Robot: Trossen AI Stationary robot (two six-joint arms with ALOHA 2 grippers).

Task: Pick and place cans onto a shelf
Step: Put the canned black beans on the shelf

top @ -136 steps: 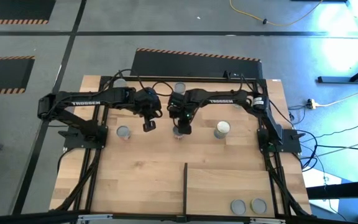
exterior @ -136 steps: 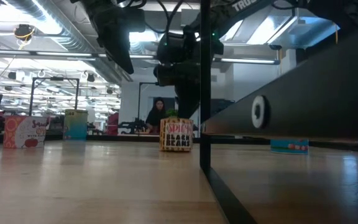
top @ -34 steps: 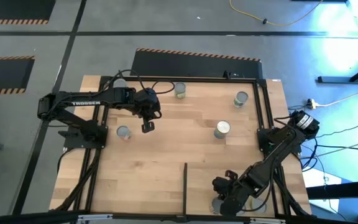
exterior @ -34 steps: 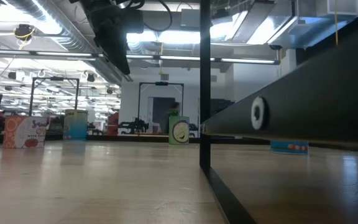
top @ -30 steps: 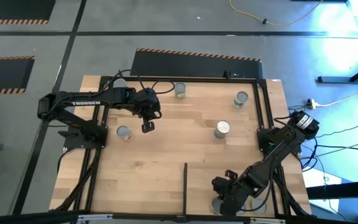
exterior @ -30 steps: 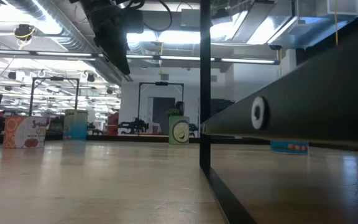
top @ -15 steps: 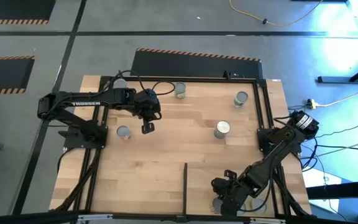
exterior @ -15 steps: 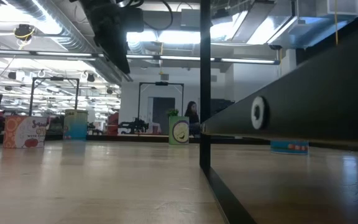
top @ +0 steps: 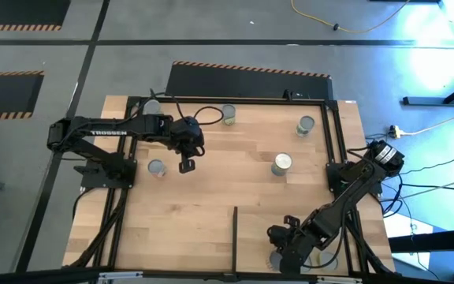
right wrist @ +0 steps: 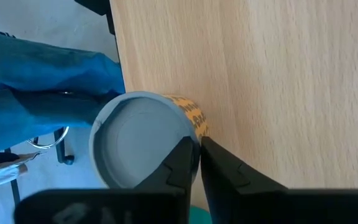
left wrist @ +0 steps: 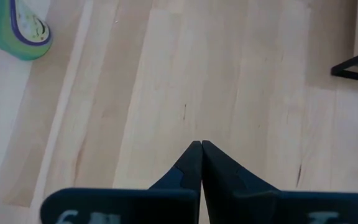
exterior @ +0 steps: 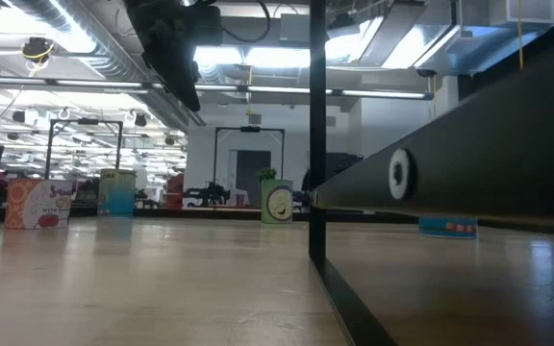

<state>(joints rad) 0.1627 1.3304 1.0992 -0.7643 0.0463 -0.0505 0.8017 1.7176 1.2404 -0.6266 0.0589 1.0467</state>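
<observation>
My left gripper [top: 186,165] is shut and empty, held above the bare table at the far left; it also shows in the left wrist view [left wrist: 201,144]. A green can [left wrist: 14,28] stands near it [top: 156,167]. My right gripper [top: 278,256] is low over the shelf [top: 290,225], near the table's near edge, right of the black divider bar [top: 235,237]. Its fingers [right wrist: 197,146] are shut on the rim of a can with a grey top and yellow-orange side [right wrist: 143,148], which stands upright on the shelf. Other cans stand at the far side [top: 228,114], [top: 305,125] and mid-right [top: 281,163]. My right gripper points down with its shut fingertips [right wrist: 185,152] at the rim of the grey-topped can [right wrist: 188,134].
A black frame runs around the tabletop [top: 333,158]. Another can stands at the far left corner [top: 153,104]. In the low view the divider bar [exterior: 316,135] stands upright, with cans [exterior: 277,204], [exterior: 116,192] behind it. Bare wood lies in the table's middle.
My left gripper has shifted slightly toward the table's near edge, still shut. My right gripper has moved across the table and is now low over the shelf by the can.
</observation>
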